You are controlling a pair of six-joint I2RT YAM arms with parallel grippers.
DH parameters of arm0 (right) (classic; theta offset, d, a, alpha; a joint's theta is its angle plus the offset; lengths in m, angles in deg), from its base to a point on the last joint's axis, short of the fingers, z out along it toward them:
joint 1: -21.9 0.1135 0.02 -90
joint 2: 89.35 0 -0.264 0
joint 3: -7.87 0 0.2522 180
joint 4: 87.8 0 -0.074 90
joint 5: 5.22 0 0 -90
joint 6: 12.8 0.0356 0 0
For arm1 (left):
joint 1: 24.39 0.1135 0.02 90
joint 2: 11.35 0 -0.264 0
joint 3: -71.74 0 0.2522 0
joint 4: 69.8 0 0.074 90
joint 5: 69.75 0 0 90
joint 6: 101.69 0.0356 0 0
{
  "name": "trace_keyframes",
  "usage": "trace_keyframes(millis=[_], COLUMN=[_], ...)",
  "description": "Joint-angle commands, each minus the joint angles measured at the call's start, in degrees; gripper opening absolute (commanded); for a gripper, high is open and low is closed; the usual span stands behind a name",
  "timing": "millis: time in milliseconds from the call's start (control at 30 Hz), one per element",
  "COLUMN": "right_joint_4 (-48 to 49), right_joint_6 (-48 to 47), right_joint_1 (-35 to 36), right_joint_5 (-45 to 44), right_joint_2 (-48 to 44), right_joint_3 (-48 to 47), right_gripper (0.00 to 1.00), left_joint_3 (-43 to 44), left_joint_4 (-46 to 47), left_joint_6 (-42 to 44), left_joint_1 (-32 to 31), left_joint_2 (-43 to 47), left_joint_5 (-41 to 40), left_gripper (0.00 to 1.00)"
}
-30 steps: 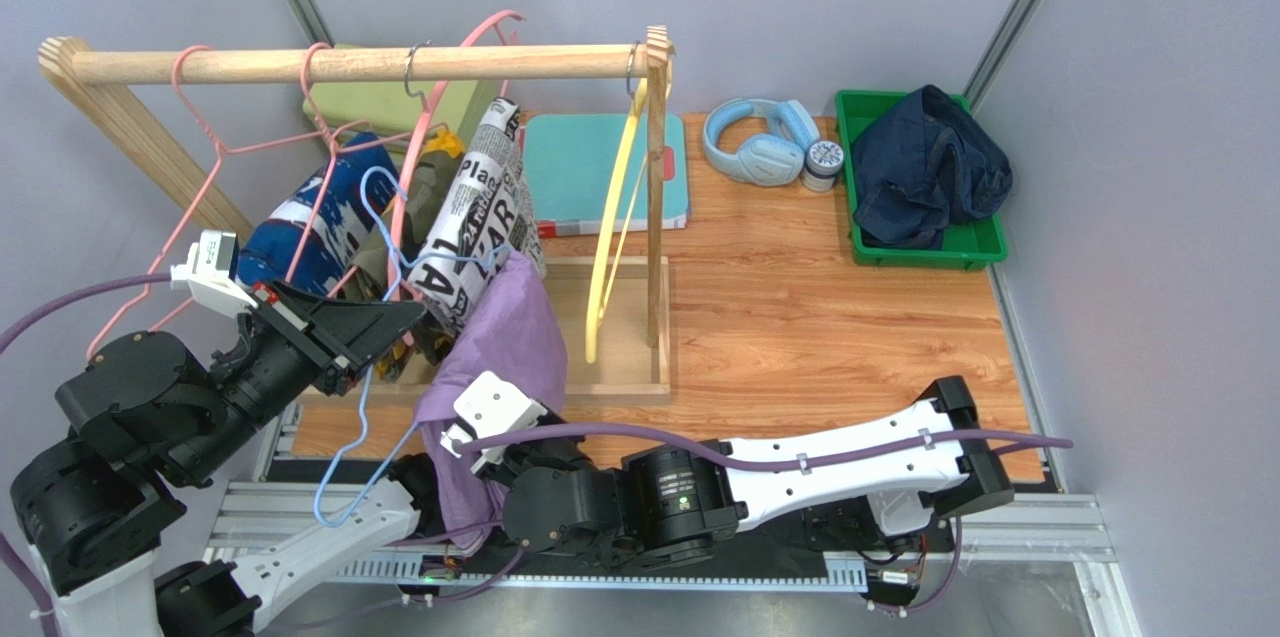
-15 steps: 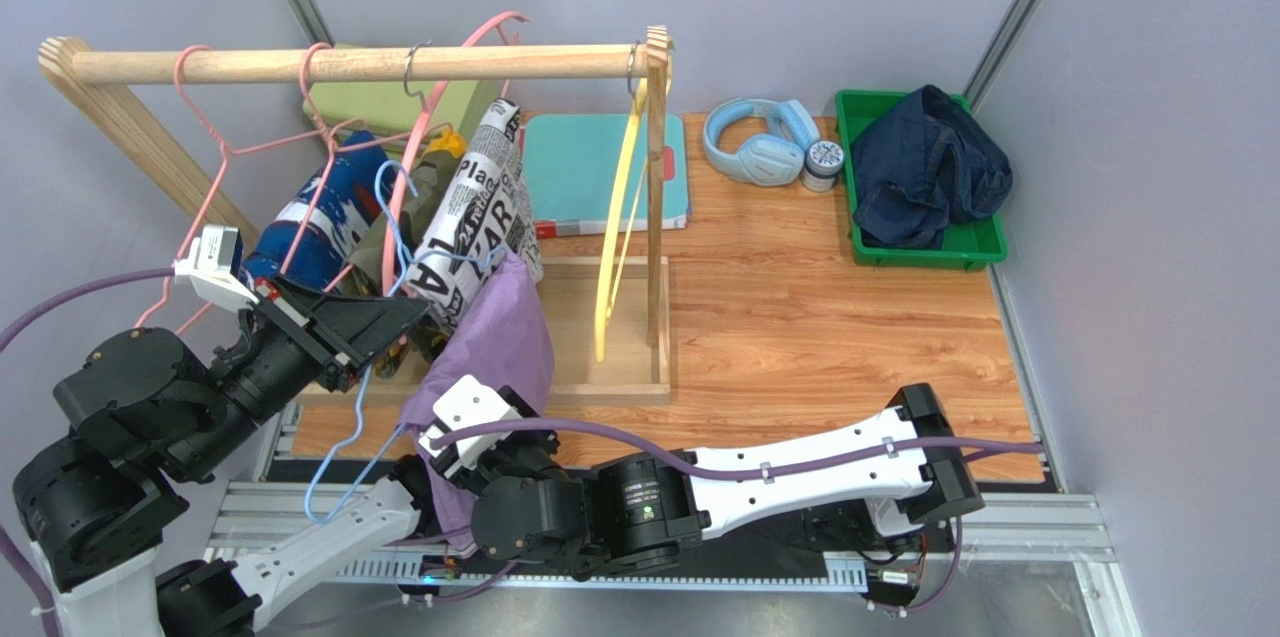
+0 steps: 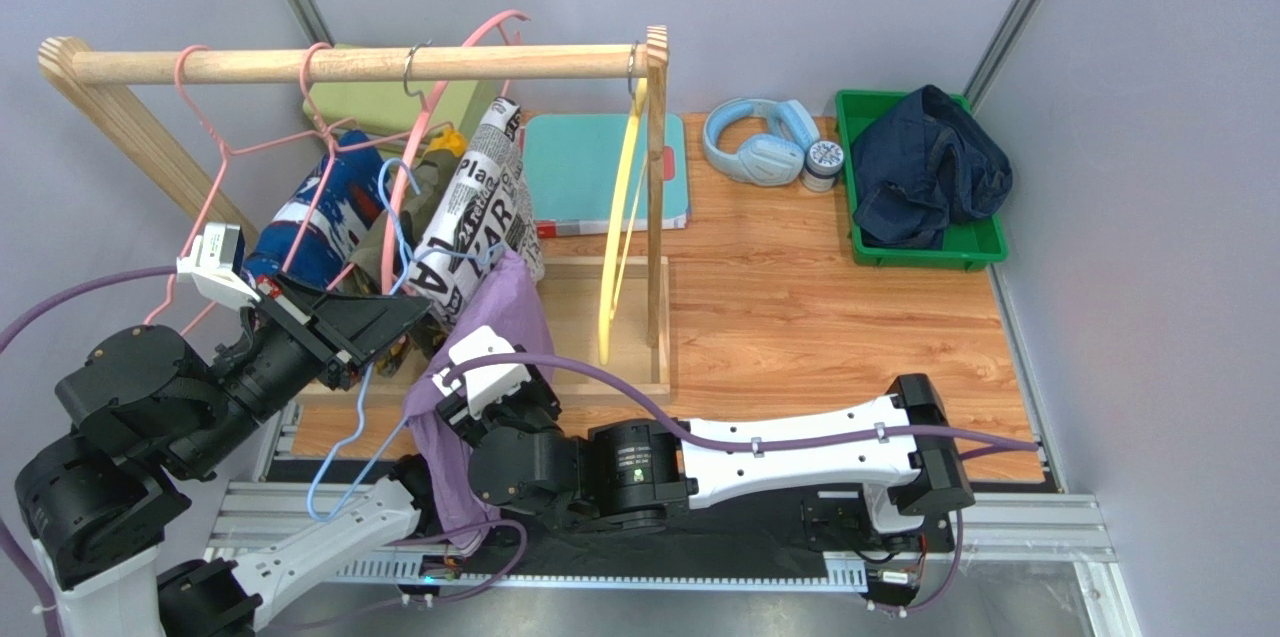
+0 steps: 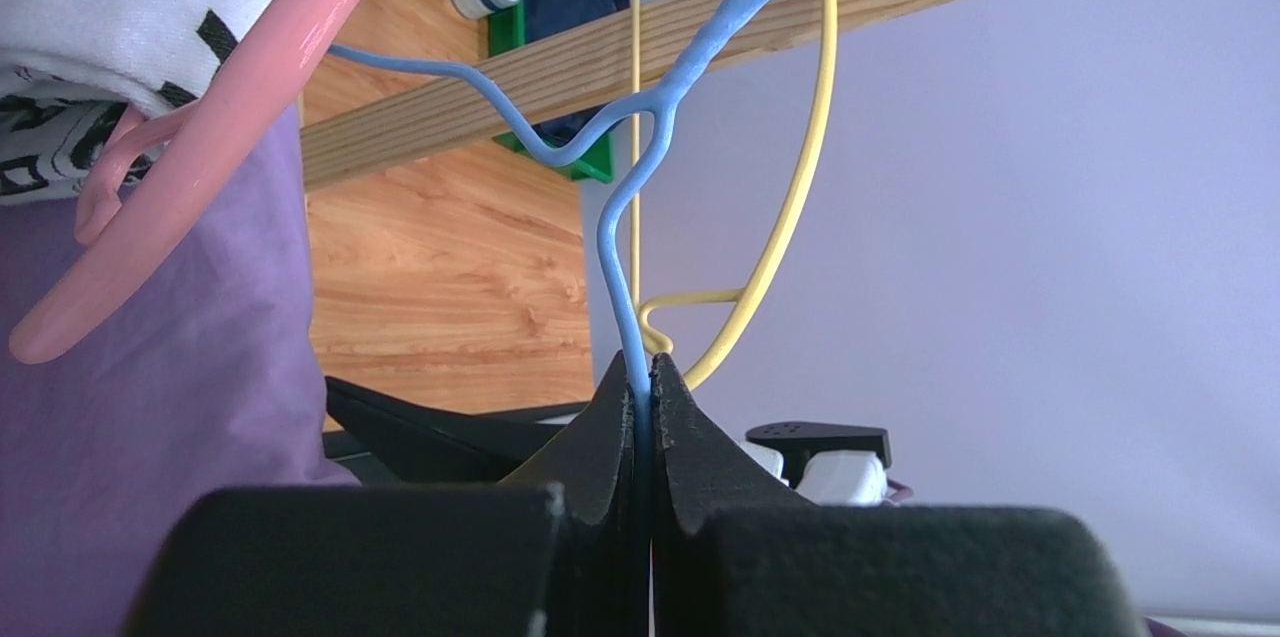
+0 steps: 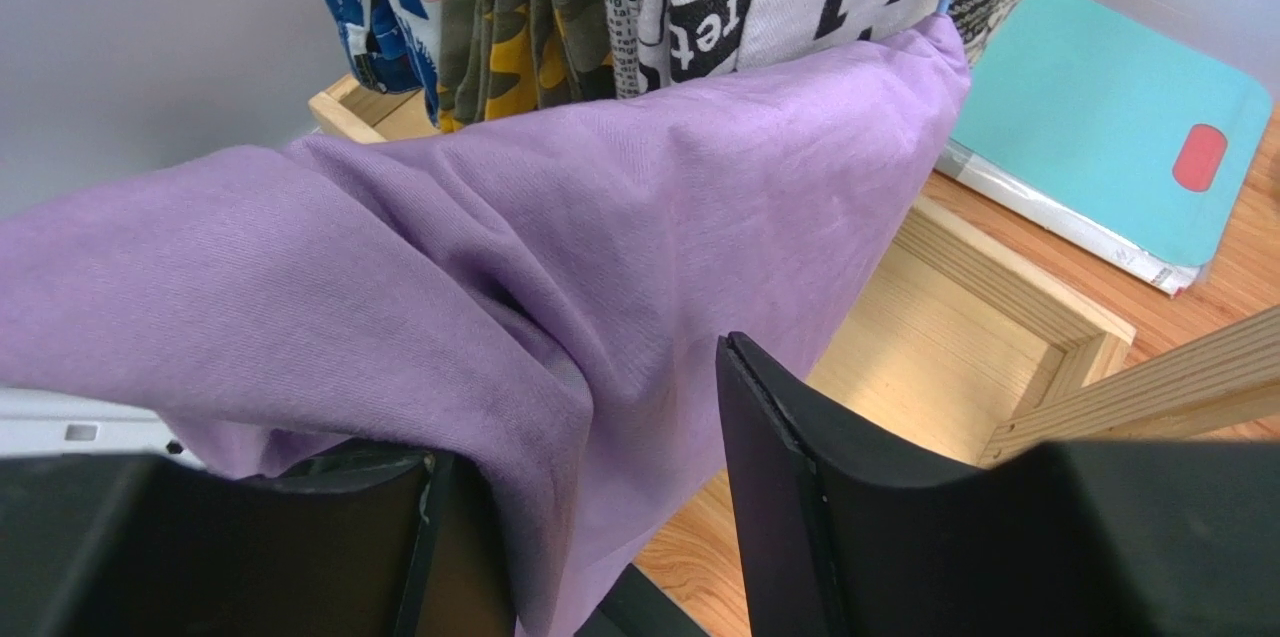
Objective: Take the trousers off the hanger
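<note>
While the trousers (image 5: 601, 247) hang: purple, draped over the blue hanger (image 4: 619, 262) at the near left, over the near edge of the table (image 3: 812, 322).
Left tool (image 4: 649, 367): pressed together on the hanger's thin wire.
Right tool (image 5: 583, 405): spread, with cloth lying between its fingers, not clamped.
Risk, slip: if the right tool pulls before closing, the cloth likely slides out and remains draped.
Risk, tug: a hard pull could twist the wire from the left tool, or snag the pink hanger (image 4: 226, 127) just beside it.
</note>
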Motion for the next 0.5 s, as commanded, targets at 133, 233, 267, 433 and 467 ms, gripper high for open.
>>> trace_keyframes(millis=[133, 233, 267, 433, 467], right_joint_4=[0.47, 1.79, 1.70, -0.49, -1.71], right_joint_6=[3.42, 3.42, 3.25, 3.94, 4.21], right_joint_1=[-0.23, 0.91, 1.00, 0.22, -0.05], right_joint_5=[3.55, 8.48, 8.92, 5.33, 4.54], right_joint_2=[-2.66, -2.22, -1.53, 0.59, 0.76], right_joint_3=[0.28, 0.28, 0.02, -2.70, -2.97], right_gripper=[0.55, 0.66, 0.67, 0.67, 0.67], left_joint_3=[2.03, 2.11, 2.29, 2.99, 2.99], left_joint_4=[8.23, 8.50, 8.41, 8.41, 8.41], left_joint_6=[-0.45, -0.28, -0.28, -0.19, -0.10], left_joint_1=[-0.15, -0.23, -0.15, -0.15, -0.23], left_joint_2=[-0.40, -0.58, -0.58, -0.58, -0.49], left_joint_5=[0.38, 0.56, 0.64, 0.82, 0.91], left_gripper=[0.00, 0.00, 0.00, 0.00, 0.00])
